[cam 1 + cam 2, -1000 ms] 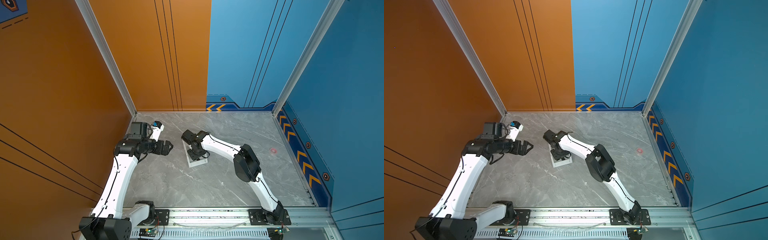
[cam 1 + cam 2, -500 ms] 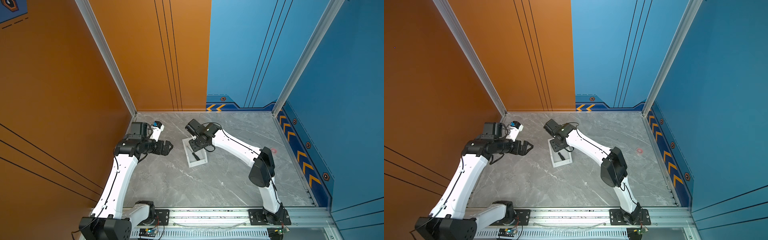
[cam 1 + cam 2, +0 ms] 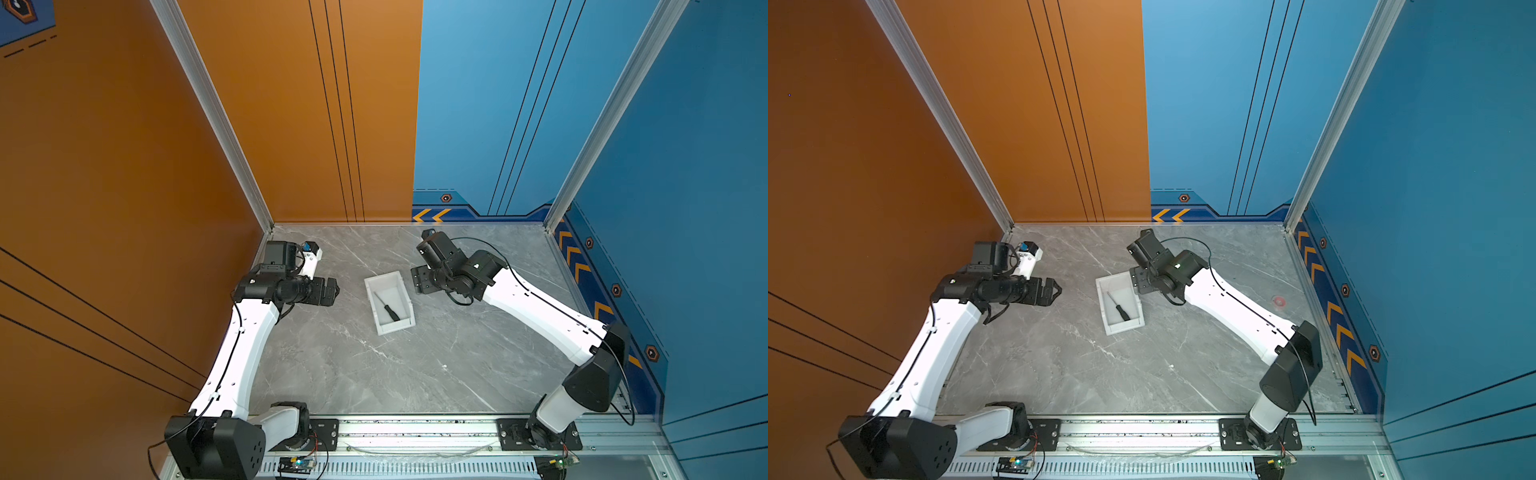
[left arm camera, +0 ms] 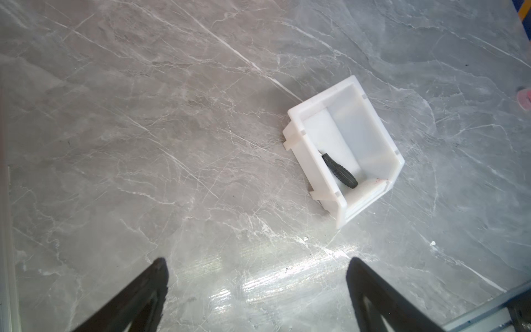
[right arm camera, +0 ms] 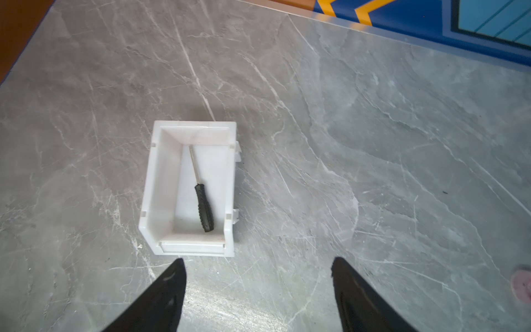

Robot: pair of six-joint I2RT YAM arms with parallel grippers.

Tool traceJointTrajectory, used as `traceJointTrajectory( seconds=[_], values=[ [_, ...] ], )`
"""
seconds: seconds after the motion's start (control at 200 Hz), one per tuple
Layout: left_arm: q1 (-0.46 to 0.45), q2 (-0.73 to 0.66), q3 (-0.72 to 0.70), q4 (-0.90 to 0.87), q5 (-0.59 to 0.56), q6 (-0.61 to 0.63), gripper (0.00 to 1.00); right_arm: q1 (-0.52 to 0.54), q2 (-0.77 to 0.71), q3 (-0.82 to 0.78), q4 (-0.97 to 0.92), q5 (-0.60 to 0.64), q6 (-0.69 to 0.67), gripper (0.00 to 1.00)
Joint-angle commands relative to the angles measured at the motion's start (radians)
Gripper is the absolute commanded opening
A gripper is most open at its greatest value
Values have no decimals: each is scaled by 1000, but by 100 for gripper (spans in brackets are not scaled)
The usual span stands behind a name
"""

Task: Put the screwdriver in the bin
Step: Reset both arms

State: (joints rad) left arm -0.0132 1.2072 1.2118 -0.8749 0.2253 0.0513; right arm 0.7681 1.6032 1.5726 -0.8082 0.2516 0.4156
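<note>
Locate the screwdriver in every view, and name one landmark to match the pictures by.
Top view: the screwdriver lies diagonally inside the bin, handle toward the near wall.
Top view: the screwdriver lies the same way, mid-table.
Left wrist: mostly the black handle shows, over the bin's side wall.
Right wrist: the whole screwdriver shows on the bin's floor.
Shared landmark: the bin.

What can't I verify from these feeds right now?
- Shaft of the screwdriver: left wrist view, mostly hidden behind the bin wall.
- Its tip type: too small in every view.
- Pink mark: cut off by the frame edge in both wrist views.
</note>
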Motion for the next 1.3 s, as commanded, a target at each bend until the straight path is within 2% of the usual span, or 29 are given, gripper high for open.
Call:
traceJointTrajectory(
  seconds=[0.0, 0.03, 0.055, 0.07, 0.245, 0.415, 0.591, 0.691, 0.811, 0.931, 1.076, 1.166, 1.296],
  values=[
    [17, 10, -20, 53, -53, -62, 98, -58, -106, -127, 145, 24, 42, 88],
    [21, 9, -26, 69, -62, -71, 98, -87, -135, -169, 179, 10, 48, 89],
    [26, 6, -33, 85, -70, -79, 98, -109, -158, -204, 207, 3, 55, 98],
    [28, 6, -38, 94, -73, -84, 98, -120, -172, -224, 224, -2, 59, 100],
    [43, -8, -79, 201, -113, -140, 98, -225, -326, -424, 393, -30, 70, 100],
    [53, -31, -164, 335, -139, -207, 98, -279, -411, -551, 446, 92, 67, 100],
    [62, -73, -340, 563, -213, -220, 98, -337, -484, -687, 546, 177, -36, 100],
    [67, -90, -433, 712, -335, -240, 98, -360, -534, -757, 614, 233, -63, 100],
    [79, -89, -544, 928, -387, -185, 98, -390, -596, -867, 756, 244, -117, 100],
    [91, -57, -668, 1135, -395, -141, 98, -424, -614, -963, 886, 205, -202, 100],
    [93, 5, -780, 1350, -334, -120, 98, -481, -597, -1003, 943, 199, -229, 100],
    [87, 80, -818, 1492, -306, -129, 98, -519, -589, -1043, 1020, 168, -251, 100],
    [66, 188, -825, 1636, -326, -132, 98, -557, -577, -1077, 1081, 138, -290, 100]
  ],
)
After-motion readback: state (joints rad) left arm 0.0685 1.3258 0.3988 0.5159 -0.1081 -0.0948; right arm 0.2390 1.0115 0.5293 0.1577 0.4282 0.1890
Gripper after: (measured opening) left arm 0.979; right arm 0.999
